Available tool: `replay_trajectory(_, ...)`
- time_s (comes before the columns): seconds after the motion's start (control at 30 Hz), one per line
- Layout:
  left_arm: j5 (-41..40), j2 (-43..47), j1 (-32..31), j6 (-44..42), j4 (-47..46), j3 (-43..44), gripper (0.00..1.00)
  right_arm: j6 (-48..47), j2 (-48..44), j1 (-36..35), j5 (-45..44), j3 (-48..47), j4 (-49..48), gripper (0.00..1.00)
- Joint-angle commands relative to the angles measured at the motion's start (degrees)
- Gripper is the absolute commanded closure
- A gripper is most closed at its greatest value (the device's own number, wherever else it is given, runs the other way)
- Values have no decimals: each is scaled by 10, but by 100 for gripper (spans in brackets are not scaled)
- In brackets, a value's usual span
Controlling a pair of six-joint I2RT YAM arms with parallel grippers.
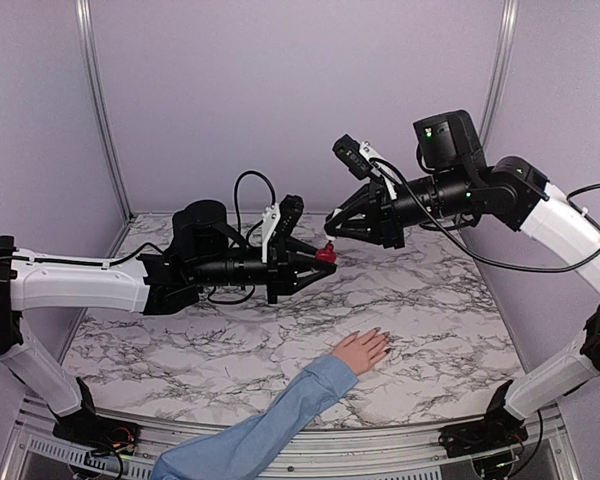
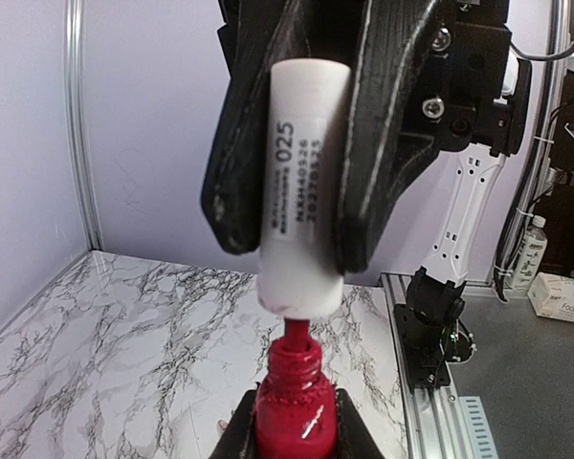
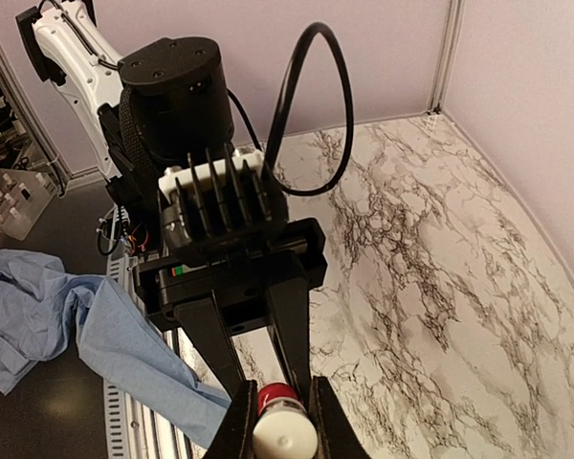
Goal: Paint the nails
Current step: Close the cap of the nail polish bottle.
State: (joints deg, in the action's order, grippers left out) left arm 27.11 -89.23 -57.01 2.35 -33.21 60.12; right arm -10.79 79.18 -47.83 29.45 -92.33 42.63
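Marbled tabletop [image 1: 180,340] fills the middle of the overhead view. From its left edge the left arm extends toward the centre, where the left gripper [image 1: 320,258] is clamped on a small polish bottle [image 1: 326,254], red, held above the surface. Just right of it the right gripper [image 1: 340,228] slants in from the upper right. From overhead its load cannot be made out, but the left wrist view shows its fingers closed on a white cap [image 2: 301,182] printed "025". That cap sits just above the bottle's neck, with a thin red stem [image 2: 297,337] between them. At lower centre-right of the overhead view a hand [image 1: 362,350] lies flat on the marble, its sleeve [image 1: 270,425] running off the bottom edge. The nails [image 1: 382,338] are at the fingertips pointing upper right, too small to tell their colour. Neither wrist view shows the hand, and the right wrist view catches only blue cloth at its left. Bare marble lies between the hand and both grippers, which are well apart from it, and more lies toward the right wall. The bottle's base is cut off by the lower edge of the left wrist view, and the cap by the lower edge of the right wrist view.
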Motion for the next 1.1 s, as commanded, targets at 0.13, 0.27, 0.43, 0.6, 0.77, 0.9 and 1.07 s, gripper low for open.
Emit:
replay_trajectory(0.13,9,0,-3,0,-26,21,100,-11,-9,-10,-10,18,10,100)
replay_trajectory(0.27,8,0,-3,0,-26,24,100,-13,-7,-13,-6,25,10,100)
replay_trajectory(0.43,12,0,-3,1,-27,31,100,-18,-2,-22,-11,28,14,100)
replay_trajectory(0.6,9,2,-3,-2,-27,38,100,-17,1,-22,-8,29,13,100)
replay_trajectory(0.77,8,-1,-3,0,-34,47,100,-15,1,-22,-7,36,13,100)
replay_trajectory(0.9,5,-2,-3,1,-40,51,100,-10,1,-22,-4,39,10,98)
replay_trajectory(1.07,4,1,-3,0,-42,49,100,-9,7,-21,-6,23,13,87)
